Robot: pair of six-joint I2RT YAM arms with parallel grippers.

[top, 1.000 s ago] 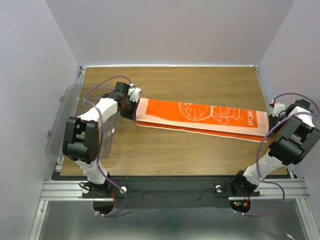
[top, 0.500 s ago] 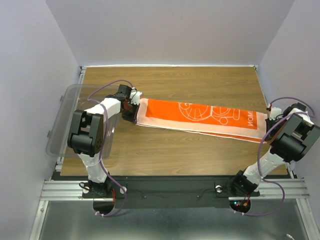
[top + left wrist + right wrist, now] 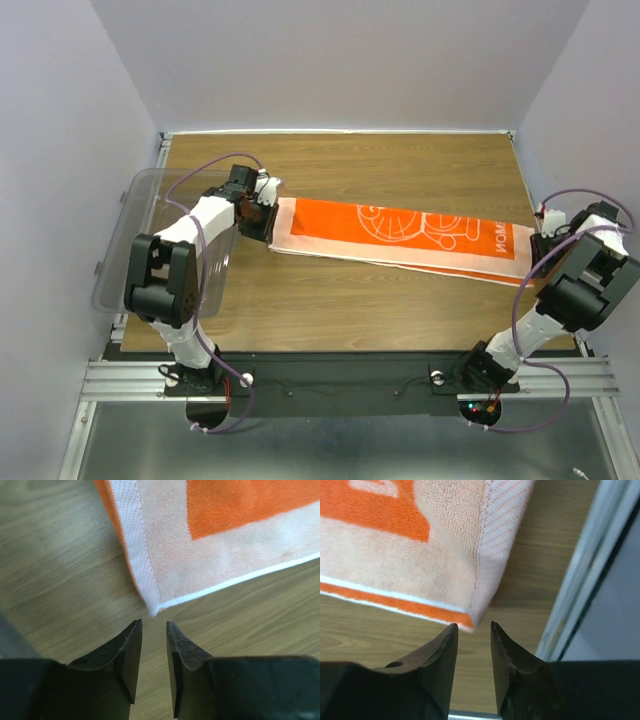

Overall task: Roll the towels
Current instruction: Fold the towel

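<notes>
Pale lilac-grey walls [image 3: 330, 60] are seen around a brown wood-grain tabletop [image 3: 350, 300]. Across it the long rectangular orange terry-cloth towel [image 3: 330, 225], cream-bordered and printed with white outlines, is laid flat, slanting from left of centre to the right edge. A ribbed, stitched hem is shown at each end. The left gripper [image 3: 154, 625] and the right gripper [image 3: 474, 626] are each parted narrowly around nothing, a towel corner lying just beyond the dark fingertips. A clear plastic tub [image 3: 125, 240] is set at the table's left edge.

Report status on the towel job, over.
Left pincer and right pincer ajar, empty, each at a towel corner. Towel flat, unrolled. Tub far left, off towel.
</notes>
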